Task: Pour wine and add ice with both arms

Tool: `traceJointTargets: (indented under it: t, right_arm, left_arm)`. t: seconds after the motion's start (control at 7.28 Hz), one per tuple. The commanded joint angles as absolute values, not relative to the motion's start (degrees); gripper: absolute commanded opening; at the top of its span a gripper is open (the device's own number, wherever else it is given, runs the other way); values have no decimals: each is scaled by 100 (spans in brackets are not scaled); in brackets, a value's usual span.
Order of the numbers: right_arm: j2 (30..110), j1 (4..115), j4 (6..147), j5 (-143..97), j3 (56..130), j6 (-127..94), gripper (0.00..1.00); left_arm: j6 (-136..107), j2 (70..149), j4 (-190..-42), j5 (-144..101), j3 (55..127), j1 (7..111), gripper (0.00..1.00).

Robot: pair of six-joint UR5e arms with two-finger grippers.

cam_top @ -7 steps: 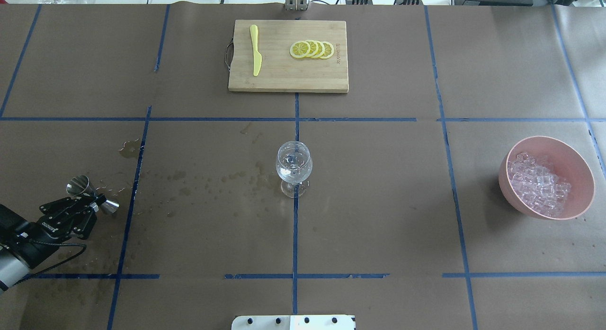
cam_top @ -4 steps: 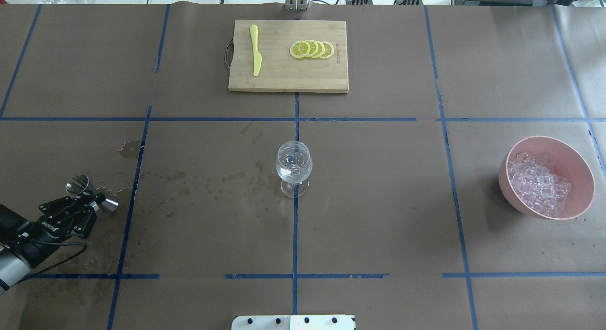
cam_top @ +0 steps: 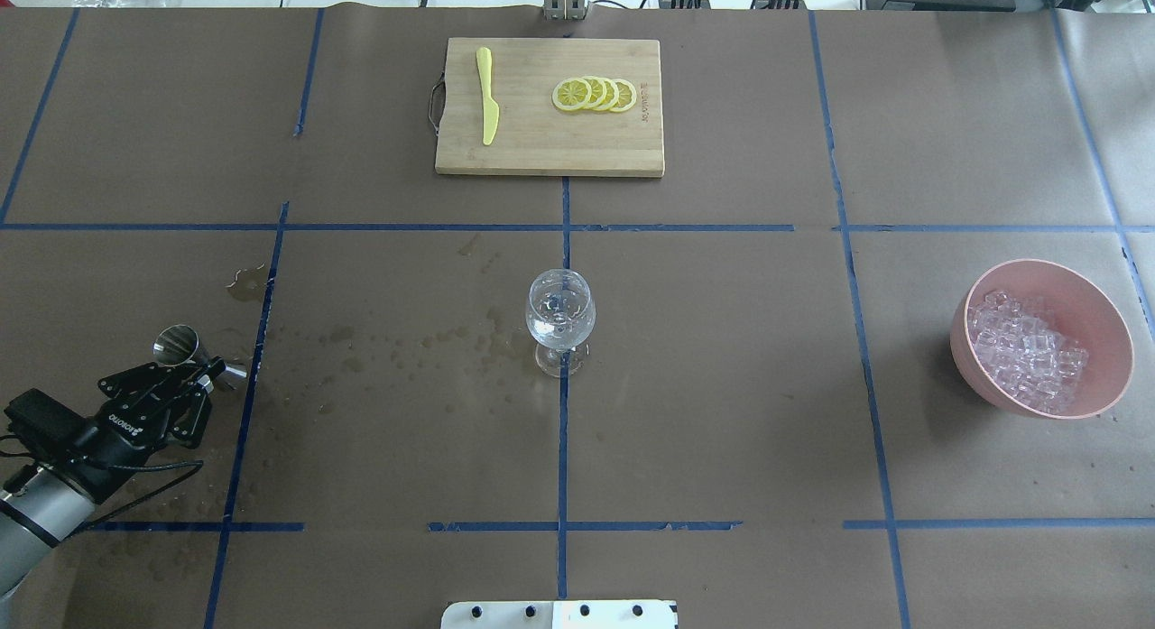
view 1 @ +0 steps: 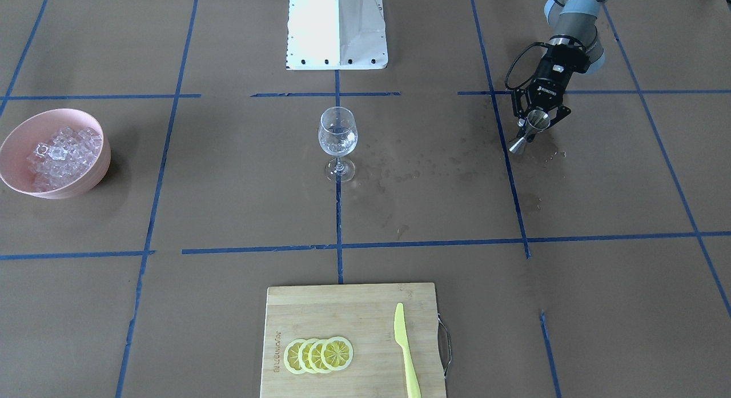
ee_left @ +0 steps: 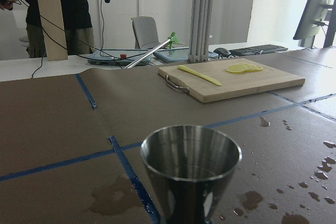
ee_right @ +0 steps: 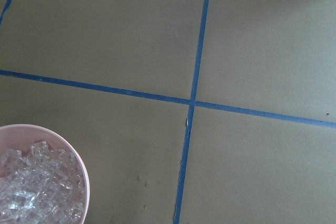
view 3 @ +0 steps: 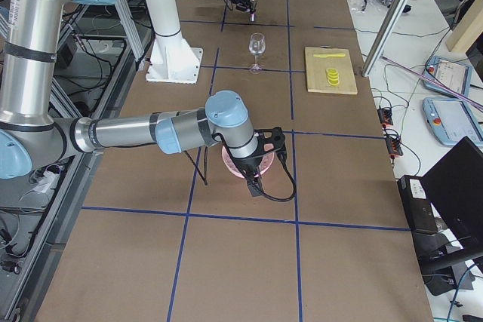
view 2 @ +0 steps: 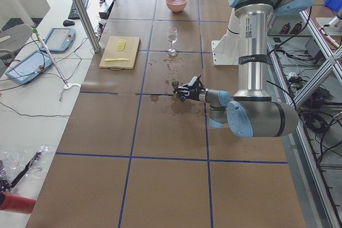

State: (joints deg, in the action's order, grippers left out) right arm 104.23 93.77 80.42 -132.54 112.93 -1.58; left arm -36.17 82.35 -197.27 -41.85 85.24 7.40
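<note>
My left gripper (cam_top: 200,376) is shut on a steel jigger (cam_top: 180,344), held low over the wet left part of the table; both show in the front view, gripper (view 1: 533,124) and jigger (view 1: 528,132). The jigger's open cup (ee_left: 191,169) shows low in the middle of the left wrist view. A clear stemmed wine glass (cam_top: 560,318) stands at the table's middle. The ice (cam_top: 1024,349) lies in a pink bowl (cam_top: 1108,327) at the right, and also shows in the right wrist view (ee_right: 31,192). My right gripper (view 3: 275,145) hangs over that bowl; it is open.
A wooden cutting board (cam_top: 541,151) with a yellow knife (cam_top: 487,97) and lemon slices (cam_top: 595,94) lies at the far middle. Wet spots (cam_top: 397,349) spread between the jigger and the glass. The white robot pedestal (view 1: 337,32) stands at the near edge.
My left gripper has swung a little to the right and away with the jigger, which has turned with it. Glass, bowl and board have not moved.
</note>
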Motion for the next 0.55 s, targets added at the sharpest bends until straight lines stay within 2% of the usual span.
traceJointTargets:
  t: [0.0, 0.41]
  right_arm:
    - [10424, 9378, 8042, -13254, 11285, -158, 100]
    - [10424, 9378, 8042, -13254, 11285, -158, 100]
  left_arm:
    - [-3586, 8235, -19679, -4210, 8499, 738, 0]
    - [-3586, 8235, -19644, -4298, 8420, 730, 0]
